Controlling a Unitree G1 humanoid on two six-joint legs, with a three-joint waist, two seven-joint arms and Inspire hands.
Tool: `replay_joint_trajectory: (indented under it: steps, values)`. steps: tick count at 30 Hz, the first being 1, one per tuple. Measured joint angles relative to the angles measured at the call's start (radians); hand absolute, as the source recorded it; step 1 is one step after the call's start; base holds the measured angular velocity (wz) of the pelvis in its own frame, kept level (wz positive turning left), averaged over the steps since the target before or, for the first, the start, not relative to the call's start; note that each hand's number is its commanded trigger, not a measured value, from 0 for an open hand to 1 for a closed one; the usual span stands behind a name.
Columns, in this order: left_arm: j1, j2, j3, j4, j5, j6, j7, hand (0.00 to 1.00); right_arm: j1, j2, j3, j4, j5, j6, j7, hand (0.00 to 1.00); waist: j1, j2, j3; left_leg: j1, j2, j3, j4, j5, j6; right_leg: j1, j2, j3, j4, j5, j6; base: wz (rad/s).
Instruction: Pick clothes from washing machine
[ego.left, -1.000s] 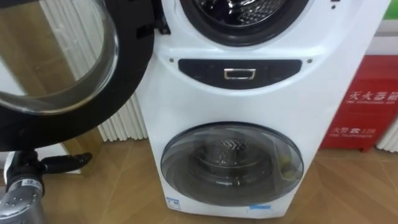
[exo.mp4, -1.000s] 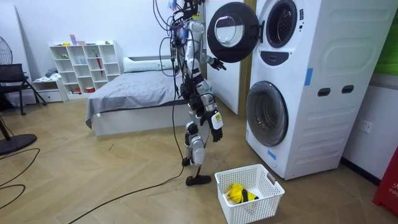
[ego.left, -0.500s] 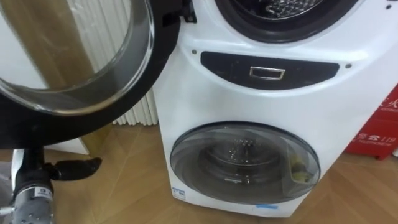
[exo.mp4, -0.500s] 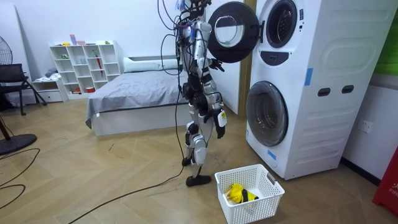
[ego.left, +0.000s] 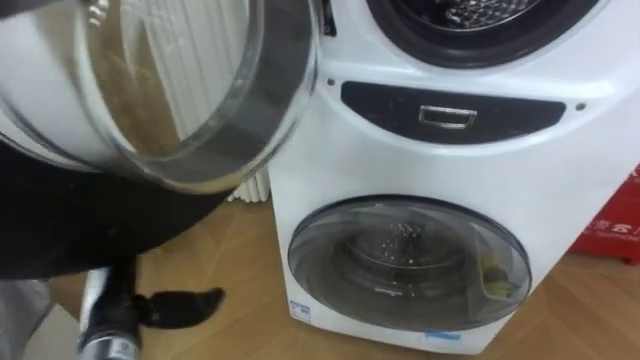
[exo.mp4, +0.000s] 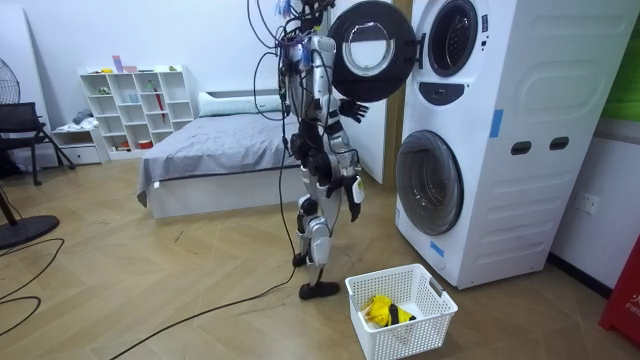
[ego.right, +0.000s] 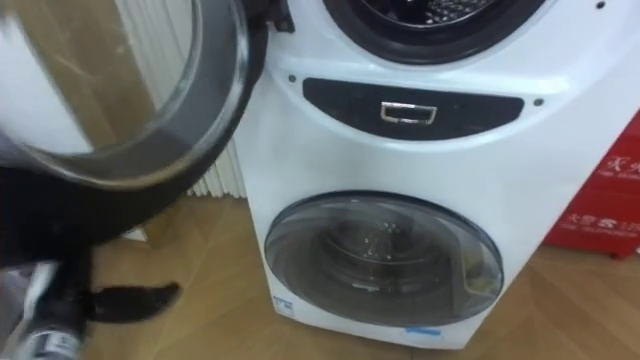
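Operator: Where are the clothes to be found?

Observer: None can be made out in the upper drum of the washing machine. A slice of bare perforated metal is seen at the top edge of the eye views, and the rest of the drum is cut off. A yellow cloth is seen lying in the white basket on the floor, near the robot's feet.

Operator: How are the hands held?

Observer: The left hand is held up beneath the swung-open door, with its fingers straight and spread and nothing grasped. The right hand is hung low by the thigh. Whether it is released or clenched cannot be told.

Operator: By which relation is the reach to be governed?

Observer: The drum's mouth is placed up and to the right of the left hand, with the door's dark rim directly above that hand. A straight lift would probably be blocked by the rim. The hand would have to be carried rightward past the door's edge, then upward and in. The left hand is judged the nearer in height. The right hand is lower, but no door is set over it. The drum's axis is run straight back into the machine, so entry is best made head-on.
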Motion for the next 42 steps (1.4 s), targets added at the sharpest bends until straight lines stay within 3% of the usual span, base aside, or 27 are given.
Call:
replay_joint_trajectory:
  steps: [2,3,4,5,7,8,12,19,24,28,30,34,36,38,39,41,42]
  values:
    - [-0.008,-0.024,-0.064,-0.076,0.086,-0.155,-0.084,0.00,-0.015,0.000,0.019,0.015,0.000,-0.023,0.000,0.00,-0.023,-0.014,-0.0013,0.010,0.001,0.027,-0.009,0.002,-0.003,0.000,0.000,0.001,-0.018,-0.001,-0.002,-0.36]
    - [-0.017,-0.033,-0.078,-0.085,0.104,-0.198,-0.101,0.00,-0.015,0.001,0.019,0.016,0.000,-0.027,0.000,0.00,-0.026,-0.015,-0.0019,0.016,-0.001,0.030,-0.014,0.002,-0.004,0.001,0.000,0.002,-0.017,-0.001,-0.002,-0.44]
    - [-0.033,-0.055,-0.101,-0.087,0.138,-0.273,-0.137,0.00,-0.014,0.001,0.021,0.021,0.001,-0.035,0.001,0.00,-0.031,-0.023,-0.0039,0.040,-0.001,0.046,-0.032,0.005,-0.008,0.001,0.002,0.011,-0.015,-0.003,-0.004,-0.58]
    - [-0.034,-0.074,-0.117,-0.087,0.170,-0.318,-0.171,0.00,-0.011,0.001,0.029,0.026,0.001,-0.043,0.000,0.00,-0.032,-0.022,-0.0135,0.061,0.000,0.049,-0.047,0.005,-0.009,0.003,0.004,0.013,-0.014,-0.003,-0.006,-0.69]
    - [-0.027,-0.079,-0.136,-0.076,0.195,-0.359,-0.215,0.00,-0.011,0.000,0.048,0.028,0.002,-0.050,-0.002,0.00,-0.039,-0.028,-0.0167,0.086,0.003,0.037,-0.056,0.002,-0.014,0.012,0.007,0.012,-0.010,-0.001,-0.010,-0.61]
    - [-0.022,-0.078,-0.146,-0.066,0.195,-0.368,-0.242,0.00,-0.010,0.000,0.055,0.025,0.004,-0.057,-0.005,0.00,-0.054,-0.029,-0.0165,0.094,0.004,0.036,-0.058,0.001,-0.016,0.019,0.008,0.012,-0.011,-0.001,-0.011,-0.32]
    - [-0.021,-0.079,-0.190,-0.022,0.235,-0.385,-0.307,0.00,-0.007,0.001,0.058,0.024,0.020,-0.064,-0.024,0.00,-0.060,-0.039,-0.0134,0.098,0.004,0.040,-0.062,0.001,-0.017,0.018,0.010,0.013,-0.012,-0.007,-0.012,0.00]
    - [-0.021,-0.082,-0.243,0.097,0.347,-0.393,-0.348,0.00,-0.017,0.011,0.095,0.024,0.033,-0.071,-0.060,0.00,-0.061,-0.051,-0.0188,0.097,0.004,0.046,-0.065,-0.002,-0.022,0.017,0.010,0.017,-0.018,-0.008,-0.011,-0.01]
    - [-0.021,-0.085,-0.241,0.137,0.363,-0.393,-0.353,0.00,-0.016,0.011,0.093,0.019,0.036,-0.071,-0.069,0.00,-0.080,-0.044,-0.0199,0.110,0.009,0.052,-0.077,-0.006,-0.028,0.019,0.016,0.019,-0.015,-0.008,-0.011,-0.03]
    - [-0.022,-0.097,-0.242,0.181,0.363,-0.393,-0.387,0.00,-0.017,0.004,0.083,0.014,0.037,-0.070,-0.072,0.00,-0.103,-0.026,-0.0185,0.113,0.014,0.054,-0.079,-0.008,-0.030,0.020,0.021,0.019,-0.011,-0.007,-0.012,-0.02]
    - [-0.022,-0.104,-0.242,0.230,0.358,-0.396,-0.394,0.00,-0.015,0.000,0.077,0.014,0.040,-0.070,-0.076,0.00,-0.108,-0.016,-0.0169,0.116,0.015,0.054,-0.079,-0.008,-0.031,0.021,0.022,0.019,-0.011,-0.007,-0.012,0.00]
    - [-0.033,-0.122,-0.234,0.481,0.313,-0.412,-0.384,0.00,-0.009,0.000,0.056,0.020,0.062,-0.060,-0.086,0.00,-0.105,-0.011,-0.0175,0.123,0.020,0.052,-0.080,-0.010,-0.034,0.025,0.029,0.032,-0.011,-0.007,-0.013,-0.09]
    - [-0.035,-0.146,-0.194,0.641,0.239,-0.418,-0.375,0.00,0.006,0.000,0.054,0.019,0.095,-0.058,-0.104,0.00,-0.094,-0.012,-0.0153,0.141,0.020,0.054,-0.084,-0.013,-0.038,0.036,0.031,0.036,-0.014,-0.011,-0.019,-0.15]
    - [-0.030,-0.170,-0.096,0.855,0.141,-0.420,-0.330,0.00,0.019,0.001,0.050,0.019,0.123,-0.058,-0.117,0.00,-0.069,-0.017,-0.0137,0.155,0.023,0.055,-0.095,-0.014,-0.041,0.036,0.037,0.050,-0.014,-0.014,-0.024,-0.23]
    - [-0.029,-0.175,-0.060,0.910,0.112,-0.421,-0.321,0.00,0.020,0.003,0.041,0.019,0.124,-0.058,-0.118,0.00,-0.067,-0.014,-0.0156,0.154,0.023,0.053,-0.095,-0.014,-0.041,0.035,0.037,0.050,-0.014,-0.015,-0.025,-0.09]
    - [-0.034,-0.194,0.111,1.116,0.017,-0.423,-0.262,0.00,0.031,0.020,-0.024,0.022,0.147,-0.059,-0.137,0.00,-0.045,-0.018,-0.0178,0.157,0.024,0.052,-0.096,-0.016,-0.043,0.036,0.038,0.052,-0.016,-0.016,-0.026,-0.05]
    - [-0.033,-0.193,0.149,1.158,-0.010,-0.423,-0.247,0.00,0.031,0.023,-0.034,0.023,0.160,-0.059,-0.141,0.00,-0.038,-0.023,-0.0165,0.158,0.024,0.053,-0.096,-0.016,-0.044,0.036,0.038,0.054,-0.016,-0.016,-0.026,-0.08]
